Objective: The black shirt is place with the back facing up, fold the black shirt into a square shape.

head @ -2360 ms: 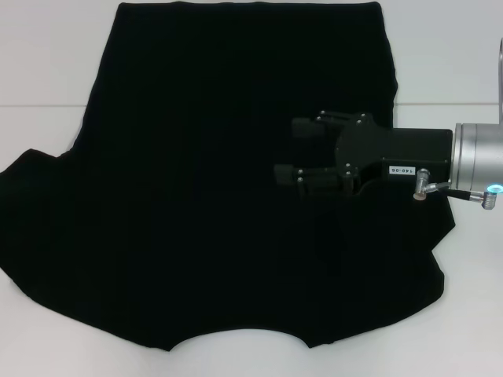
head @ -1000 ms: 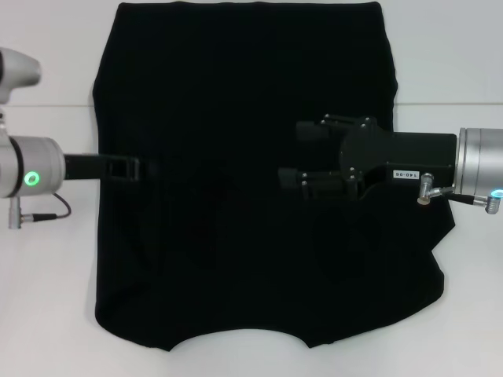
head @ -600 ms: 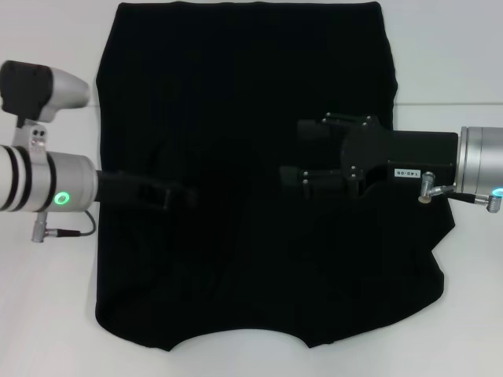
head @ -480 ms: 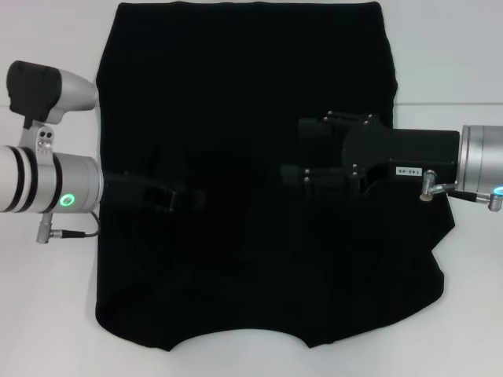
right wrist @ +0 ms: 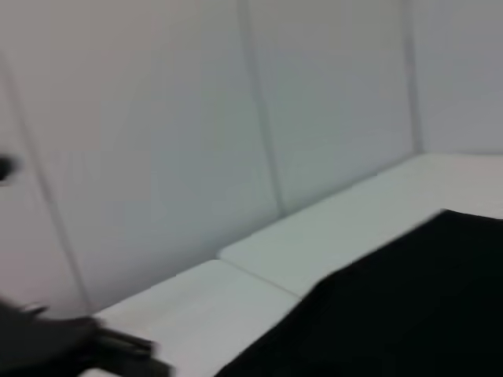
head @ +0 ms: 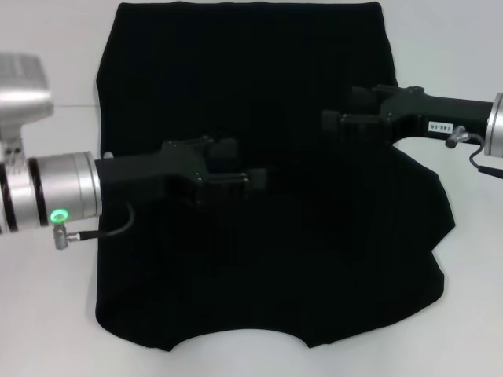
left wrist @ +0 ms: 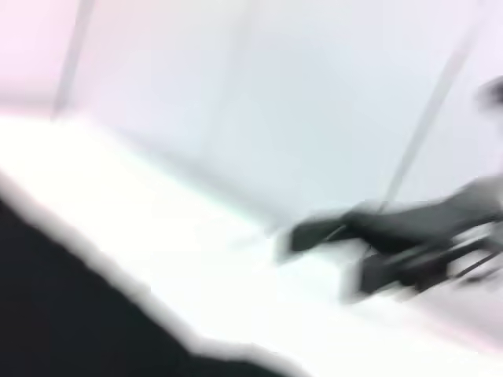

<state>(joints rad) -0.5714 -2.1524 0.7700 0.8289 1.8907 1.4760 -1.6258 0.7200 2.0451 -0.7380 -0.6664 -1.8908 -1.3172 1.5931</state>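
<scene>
Two tools hover over the soft matte-black shirt (head: 251, 118), spread flat on the white tabletop (head: 47, 314) for folding. Left tool (head: 255, 179) mid-shirt, right tool (head: 334, 120) farther right; grips unclear.

Black shirt (left wrist: 71, 314) edge on white table (left wrist: 157, 212).

- You can see one small white label (head: 438, 126) with dark print on the side of the right gripper (head: 334, 122) body, in the head view; its characters are too small for you to read.
- You'll find no readable text on the black shirt (head: 259, 94), the left gripper (head: 263, 181), or the table (head: 47, 314).
</scene>
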